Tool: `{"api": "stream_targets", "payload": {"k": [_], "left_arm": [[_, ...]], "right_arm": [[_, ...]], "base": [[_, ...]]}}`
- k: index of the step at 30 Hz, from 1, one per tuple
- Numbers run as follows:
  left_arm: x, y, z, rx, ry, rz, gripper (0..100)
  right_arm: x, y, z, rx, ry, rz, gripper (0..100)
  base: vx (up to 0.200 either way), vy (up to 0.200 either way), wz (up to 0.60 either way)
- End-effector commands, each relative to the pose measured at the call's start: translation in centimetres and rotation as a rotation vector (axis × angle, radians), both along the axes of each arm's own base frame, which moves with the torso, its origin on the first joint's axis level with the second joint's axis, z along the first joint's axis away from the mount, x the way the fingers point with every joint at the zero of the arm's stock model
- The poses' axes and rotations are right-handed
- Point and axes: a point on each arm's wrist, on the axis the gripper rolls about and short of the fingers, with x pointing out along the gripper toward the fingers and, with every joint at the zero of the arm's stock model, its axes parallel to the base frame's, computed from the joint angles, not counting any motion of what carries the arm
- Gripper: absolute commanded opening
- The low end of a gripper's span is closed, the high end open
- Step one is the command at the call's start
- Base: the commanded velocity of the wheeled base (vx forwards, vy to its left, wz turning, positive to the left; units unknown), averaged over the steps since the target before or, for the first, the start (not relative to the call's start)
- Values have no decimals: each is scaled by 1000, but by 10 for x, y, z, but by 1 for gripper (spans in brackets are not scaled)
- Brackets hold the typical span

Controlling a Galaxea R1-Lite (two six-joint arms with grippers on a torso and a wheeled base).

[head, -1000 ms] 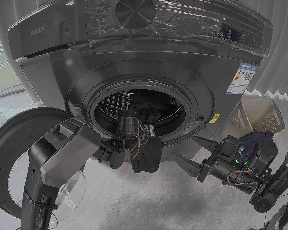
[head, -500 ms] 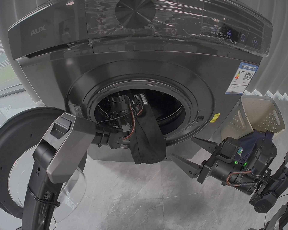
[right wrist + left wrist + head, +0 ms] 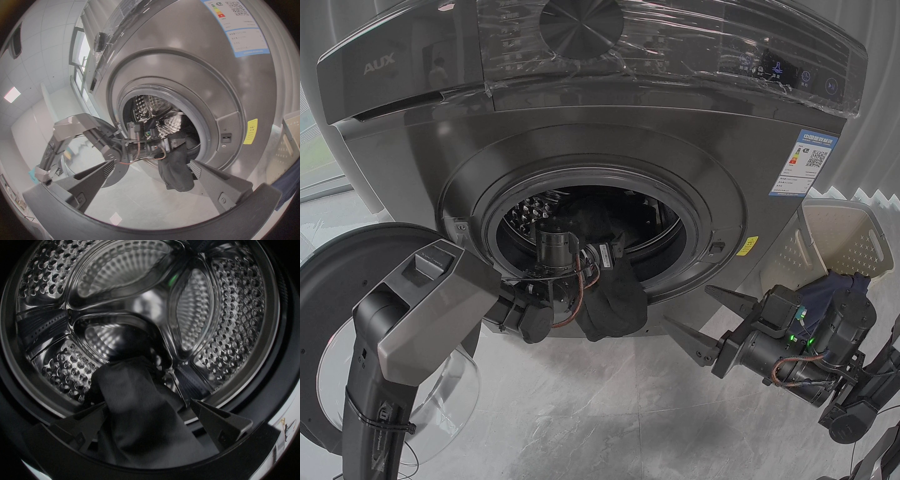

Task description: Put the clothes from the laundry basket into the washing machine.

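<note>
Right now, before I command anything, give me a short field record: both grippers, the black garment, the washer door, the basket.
Black garment: draped over the drum opening's lip, part inside, part hanging outside
Left gripper: open at the drum mouth, garment between its fingers
Right gripper: open, empty, low by the machine's front
Washer door: open, swung left
Laundry basket: right of the machine, dark blue clothing at it
</note>
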Motion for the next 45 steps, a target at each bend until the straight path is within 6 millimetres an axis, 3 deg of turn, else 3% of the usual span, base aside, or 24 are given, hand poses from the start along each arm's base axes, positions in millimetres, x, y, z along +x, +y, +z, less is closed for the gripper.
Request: {"api": "stream_targets", "payload": {"k": [1, 8, 17, 18, 24, 33, 38, 39, 45], "left_arm": [[-21, 6, 9, 38, 29, -35, 100], [-38, 5, -22, 146, 108, -109, 100], [-26, -3, -41, 149, 109, -128, 100], [-26, -3, -41, 149, 109, -128, 0], [-16, -8, -37, 126, 75, -112, 0], [32, 3, 30, -66, -154, 42, 0], [39, 2, 36, -89, -187, 59, 0], [37, 0, 34, -89, -183, 56, 100], [21, -9, 18, -42, -120, 27, 100]], "right_arm": [[2, -1, -4, -9, 12, -88, 100], [5, 1, -13, -35, 44, -230, 100], [4, 3, -15, -42, 51, -213, 100], [4, 3, -15, -42, 51, -213, 100], [4, 4, -14, -38, 46, -207, 100], [4, 5, -12, -27, 45, -188, 100], [4, 5, -12, -26, 44, -188, 100], [4, 5, -12, -26, 44, -186, 100], [4, 5, -12, -26, 44, -186, 100]], "base": [[0, 0, 0], [0, 0, 0], [0, 0, 0], [0, 0, 0], [0, 0, 0], [0, 0, 0], [0, 0, 0], [0, 0, 0], [0, 0, 0]]}}
